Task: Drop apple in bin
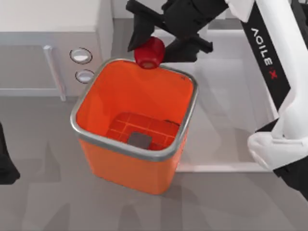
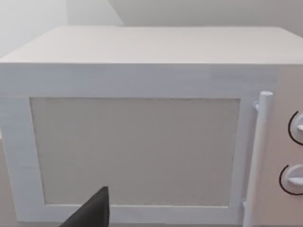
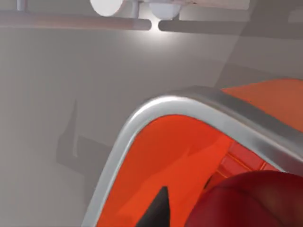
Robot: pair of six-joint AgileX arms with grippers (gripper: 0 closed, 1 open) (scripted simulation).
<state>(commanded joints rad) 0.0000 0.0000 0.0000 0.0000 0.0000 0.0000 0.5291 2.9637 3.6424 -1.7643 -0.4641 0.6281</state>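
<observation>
The red apple [image 1: 149,53] hangs just above the far rim of the orange bin [image 1: 134,147]. My right gripper [image 1: 161,49] reaches in from the back and is shut on the apple, with a dark finger on either side. In the right wrist view the apple [image 3: 246,201] sits close to the camera over the bin's silver rim [image 3: 189,101] and orange inside, beside one dark fingertip [image 3: 158,208]. The bin's gridded floor has a grey square [image 1: 139,140]. My left arm [image 1: 6,166] is parked at the table's left edge.
A white microwave [image 1: 48,43] with a bar handle and two knobs stands at the back left and faces the left wrist camera [image 2: 137,142]. A white sink basin [image 1: 226,96] lies right of the bin. Bare grey table lies in front of the bin.
</observation>
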